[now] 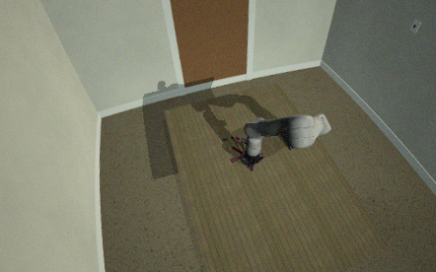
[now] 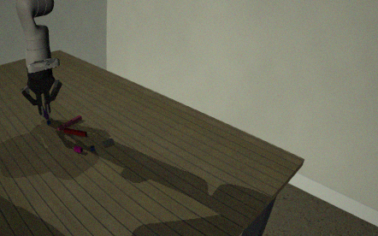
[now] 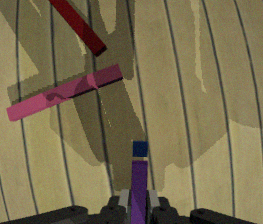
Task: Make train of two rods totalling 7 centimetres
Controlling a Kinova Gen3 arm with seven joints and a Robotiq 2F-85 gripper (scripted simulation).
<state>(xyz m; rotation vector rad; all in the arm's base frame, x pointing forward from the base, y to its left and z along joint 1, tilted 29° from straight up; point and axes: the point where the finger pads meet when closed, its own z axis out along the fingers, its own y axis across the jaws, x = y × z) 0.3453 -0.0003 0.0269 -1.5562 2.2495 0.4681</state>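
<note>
My gripper is shut on a purple rod, low over the wooden table. The rod's far end meets a short blue rod that lies on the table, in line with it. In the exterior view the gripper stands at the far left, with the purple rod just above the blue rod. I cannot tell whether the purple rod touches the table. A pink rod and a red rod lie further ahead, apart from the pair.
In the exterior view the pink rod and the red rod lie to the right of the gripper. Beyond them are a magenta rod, a second blue rod and a grey rod. The table's edge is far to the right.
</note>
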